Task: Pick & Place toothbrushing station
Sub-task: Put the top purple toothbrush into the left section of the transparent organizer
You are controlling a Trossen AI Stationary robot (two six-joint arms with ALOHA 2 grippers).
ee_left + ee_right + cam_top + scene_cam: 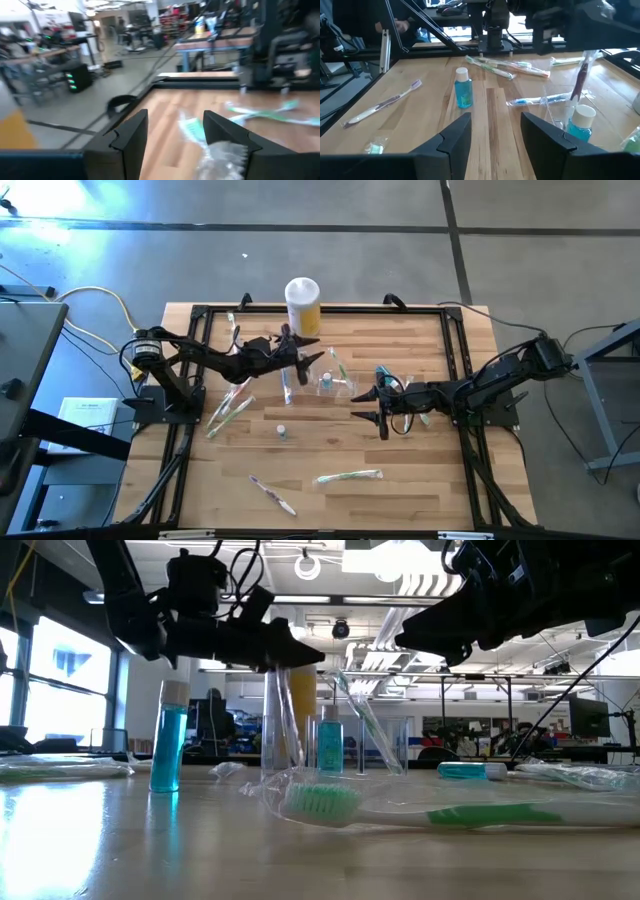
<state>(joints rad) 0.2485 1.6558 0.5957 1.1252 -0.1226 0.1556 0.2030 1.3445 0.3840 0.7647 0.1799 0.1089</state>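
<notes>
Toothbrushes in clear wrap are scattered over the wooden table, and the clear holder is found just past the table's centre toward 12 o'clock, with a wrapped brush leaning in it. At 12 o'clock from the holder, near the far edge, the yellow canister is stood upright. The left gripper is held above the table at about 10 o'clock from the holder; its fingers are seen parted in its wrist view, and nothing is clamped between them, though crinkled clear wrap is seen just beside one finger. The right gripper is poised at about 4 o'clock from the holder, fingers partly open and empty. A small blue bottle is stood at 7 o'clock from the holder. A green toothbrush is laid at 6 o'clock, toward the near edge, and a pink-toned one at 7 o'clock beyond it. Two more wrapped brushes are laid at 8 o'clock, under the left arm.
</notes>
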